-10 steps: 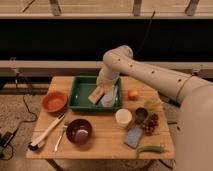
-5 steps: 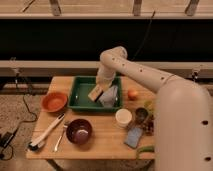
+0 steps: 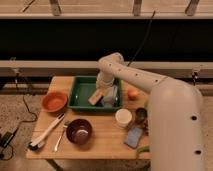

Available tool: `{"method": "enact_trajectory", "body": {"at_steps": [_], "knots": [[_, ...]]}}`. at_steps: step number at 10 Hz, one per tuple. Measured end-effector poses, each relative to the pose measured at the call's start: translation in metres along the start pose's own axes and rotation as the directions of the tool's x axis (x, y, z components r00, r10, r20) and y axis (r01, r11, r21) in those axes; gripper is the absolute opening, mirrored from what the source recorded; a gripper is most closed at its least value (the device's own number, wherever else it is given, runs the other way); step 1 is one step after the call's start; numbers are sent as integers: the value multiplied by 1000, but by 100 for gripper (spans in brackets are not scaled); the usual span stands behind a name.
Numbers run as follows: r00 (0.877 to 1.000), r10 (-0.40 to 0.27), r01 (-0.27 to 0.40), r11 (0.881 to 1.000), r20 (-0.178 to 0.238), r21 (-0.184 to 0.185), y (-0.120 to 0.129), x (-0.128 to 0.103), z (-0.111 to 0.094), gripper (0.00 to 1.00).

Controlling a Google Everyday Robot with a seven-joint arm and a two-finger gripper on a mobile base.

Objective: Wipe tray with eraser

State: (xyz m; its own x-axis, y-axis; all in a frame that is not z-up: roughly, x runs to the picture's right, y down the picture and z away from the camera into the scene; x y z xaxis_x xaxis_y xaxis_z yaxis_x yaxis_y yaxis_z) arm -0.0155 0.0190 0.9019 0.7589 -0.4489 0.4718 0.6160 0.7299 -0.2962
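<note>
Since half a second ago, the eraser point(image 3: 95, 98) is seen shifted slightly toward the near wall of the tray point(image 3: 80, 86), carried along by the claw point(image 3: 103, 96). The eraser is pinched in the claw and held tilted, low inside the tray, right of its centre. The tray is set at the back of the worktop point(image 3: 102, 145), between an orange bowl point(image 3: 54, 101) and an orange fruit point(image 3: 132, 94). A dark bowl point(image 3: 79, 131), a white-handled brush point(image 3: 46, 132), a white cup point(image 3: 123, 118) and a blue-grey sponge point(image 3: 134, 136) are laid nearer the front.
</note>
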Motion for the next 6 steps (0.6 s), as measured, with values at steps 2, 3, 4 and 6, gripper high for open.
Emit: {"method": "enact_trajectory", "body": {"at_steps": [2, 3, 4, 6], "knots": [[999, 39, -39, 999, -16, -17, 7, 7, 5, 0], [998, 50, -51, 998, -22, -21, 7, 8, 8, 0], [998, 63, -64, 998, -27, -24, 5, 9, 11, 0], [996, 77, -78, 997, -36, -23, -7, 11, 15, 0]]}}
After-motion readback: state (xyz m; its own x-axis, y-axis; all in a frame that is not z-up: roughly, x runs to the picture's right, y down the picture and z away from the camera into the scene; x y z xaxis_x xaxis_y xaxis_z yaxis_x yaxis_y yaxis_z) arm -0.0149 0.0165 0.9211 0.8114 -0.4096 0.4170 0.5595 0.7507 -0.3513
